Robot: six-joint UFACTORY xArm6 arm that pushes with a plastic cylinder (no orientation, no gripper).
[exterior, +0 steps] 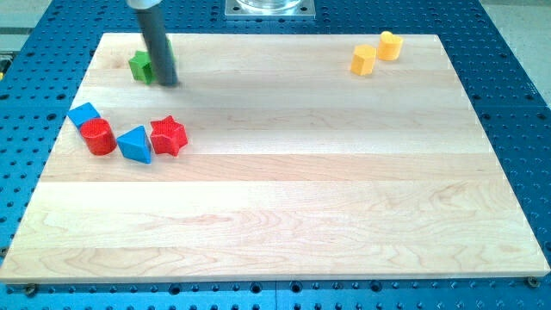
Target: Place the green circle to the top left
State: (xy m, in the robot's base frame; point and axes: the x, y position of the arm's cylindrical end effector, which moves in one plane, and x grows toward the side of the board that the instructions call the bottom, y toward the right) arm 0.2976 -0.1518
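Note:
My tip rests on the wooden board near its top left corner. A green block sits just left of the rod and touches it or nearly does; its shape looks jagged, more like a star. A thin sliver of green shows at the rod's right edge. The rod hides the rest, so I cannot tell whether this is a second green block or what shape it has.
A blue cube, a red cylinder, a blue triangle and a red star cluster at the left. Two yellow blocks sit at the top right. A metal arm base stands beyond the top edge.

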